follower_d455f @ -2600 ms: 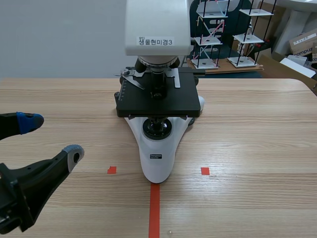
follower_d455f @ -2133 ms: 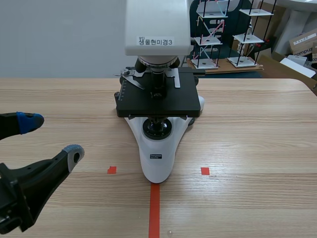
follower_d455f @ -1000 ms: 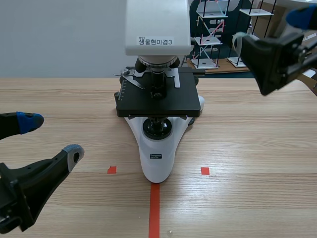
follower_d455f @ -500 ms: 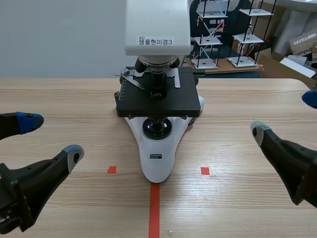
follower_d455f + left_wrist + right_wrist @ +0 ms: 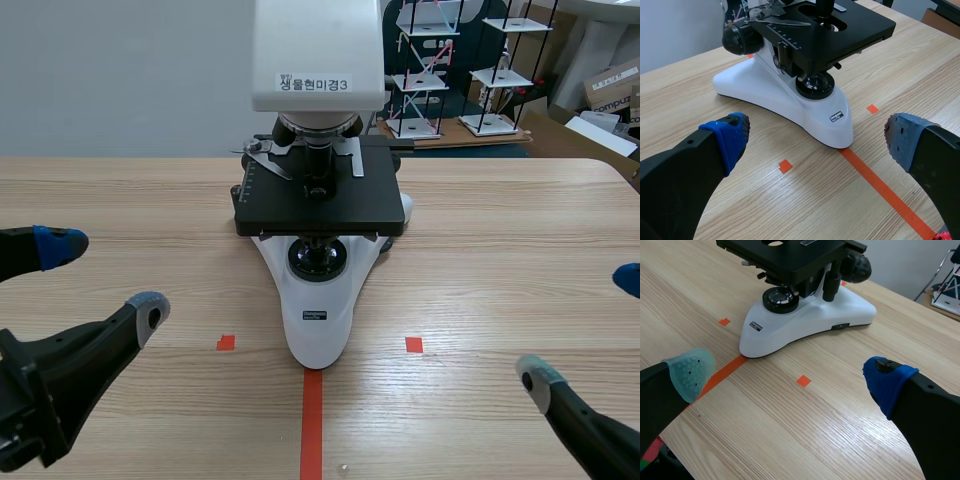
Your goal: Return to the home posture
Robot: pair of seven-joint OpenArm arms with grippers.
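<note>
A white and black microscope (image 5: 318,190) stands at the middle of the wooden table (image 5: 500,230), its black stage (image 5: 320,205) above a white foot. My left gripper (image 5: 105,275) hangs low at the near left, open and holding nothing; in the left wrist view the microscope (image 5: 805,75) lies ahead of its spread fingers (image 5: 727,137). My right gripper (image 5: 585,330) sits low at the near right, also open with nothing in it. In the right wrist view the microscope (image 5: 800,300) stands ahead of the gripper (image 5: 790,375), beyond the tape line.
A label with print is stuck on the microscope head (image 5: 315,84). Behind the table stand small white shelf racks (image 5: 430,70) and cardboard boxes (image 5: 612,90). An orange-red tape line (image 5: 312,425) runs to the near edge.
The right arm came down from high at the far right to low at the near right, its fingers staying apart. The left arm and the microscope kept still.
</note>
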